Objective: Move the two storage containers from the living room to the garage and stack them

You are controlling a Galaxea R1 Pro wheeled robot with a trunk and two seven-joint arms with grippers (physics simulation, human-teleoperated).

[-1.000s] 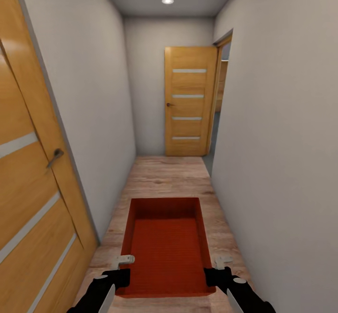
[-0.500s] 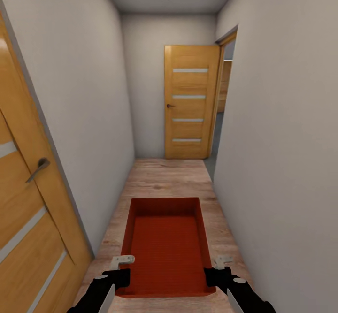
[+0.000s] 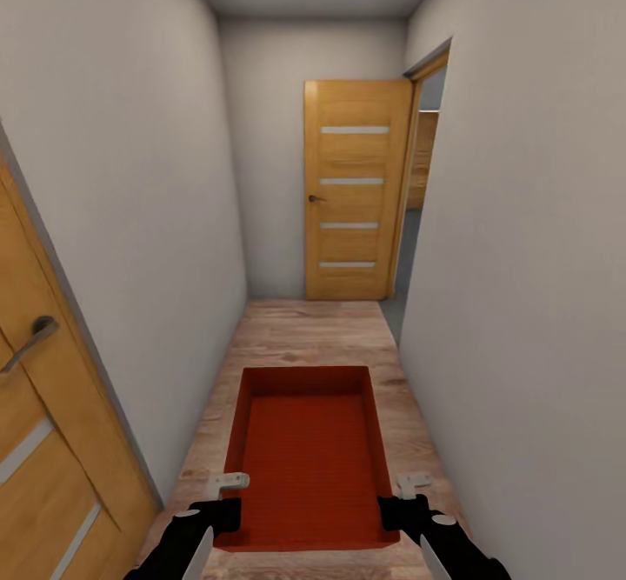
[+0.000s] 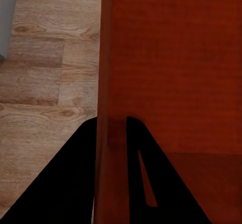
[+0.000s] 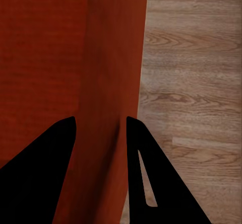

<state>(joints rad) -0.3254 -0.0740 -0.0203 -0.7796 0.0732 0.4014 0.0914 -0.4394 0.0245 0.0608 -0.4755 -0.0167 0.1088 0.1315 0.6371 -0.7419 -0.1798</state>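
I hold a red-orange storage container (image 3: 309, 458) level in front of me, above the light wood plank floor (image 3: 304, 332) of a narrow corridor. My left gripper (image 3: 223, 510) is shut on the bin's left wall and my right gripper (image 3: 396, 510) is shut on its right wall, both near the bin's close end. In the left wrist view the gripper (image 4: 111, 126) has one black finger on each side of the bin's wall (image 4: 107, 53). The right wrist view shows my right gripper (image 5: 101, 123) clamping the other wall (image 5: 112, 43) the same way. The bin is empty inside.
Pale walls close in on both sides. An orange-brown door with frosted stripes (image 3: 355, 189) stands open at the corridor's far end beside a doorway (image 3: 417, 206) with grey flooring (image 3: 400, 306). Another such door (image 3: 39, 441) with a handle (image 3: 30, 341) is at my near left.
The view has moved forward along the corridor: the near left door slides out to the left and the far door looms larger. Both grippers keep the bin as before.
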